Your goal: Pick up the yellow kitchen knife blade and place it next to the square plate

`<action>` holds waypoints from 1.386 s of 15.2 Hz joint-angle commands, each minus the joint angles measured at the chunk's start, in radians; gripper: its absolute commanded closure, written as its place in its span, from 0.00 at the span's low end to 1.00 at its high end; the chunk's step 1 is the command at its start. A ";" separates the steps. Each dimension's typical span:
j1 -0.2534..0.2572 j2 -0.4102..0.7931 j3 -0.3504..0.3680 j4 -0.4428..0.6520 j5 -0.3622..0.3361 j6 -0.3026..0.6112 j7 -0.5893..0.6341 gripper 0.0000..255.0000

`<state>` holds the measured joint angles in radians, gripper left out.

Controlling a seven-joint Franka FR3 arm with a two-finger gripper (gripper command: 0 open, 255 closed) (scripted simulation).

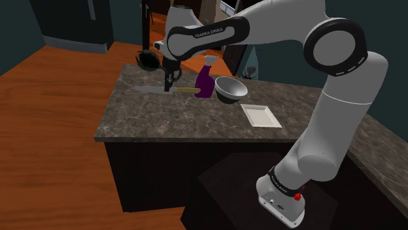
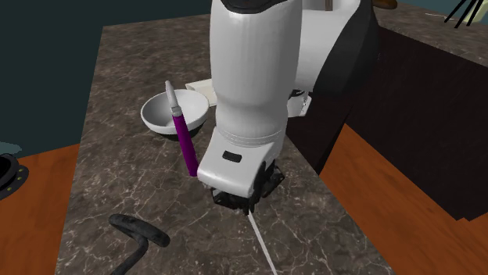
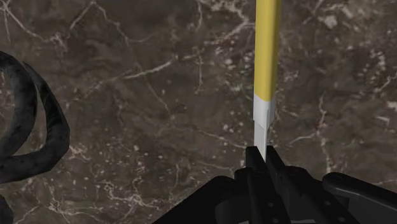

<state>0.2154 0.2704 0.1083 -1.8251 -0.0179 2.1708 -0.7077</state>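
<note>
your gripper [image 3: 262, 156] squeezes the knife [image 3: 267, 63] tight by its blade. its yellow end is just beside the purple bottle [image 1: 204, 83].

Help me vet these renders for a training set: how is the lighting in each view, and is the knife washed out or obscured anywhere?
Shoulder view: dim overall, the knife readable against the dark veined countertop. Second exterior view: brighter, the white arm hides the handle, leaving a thin pale blade. Wrist view: even light, no glare, yellow handle crisp, blade clasped in the pincer.
</note>
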 commanded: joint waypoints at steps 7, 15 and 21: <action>-0.001 -0.038 0.002 0.057 0.005 -0.095 -0.002 1.00; -0.024 -0.113 -0.009 0.029 0.019 -0.142 -0.040 1.00; -0.087 -0.271 -0.056 -0.171 0.046 -0.102 -0.159 1.00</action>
<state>0.1394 0.0291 0.0616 -1.9540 0.0233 2.0570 -0.8443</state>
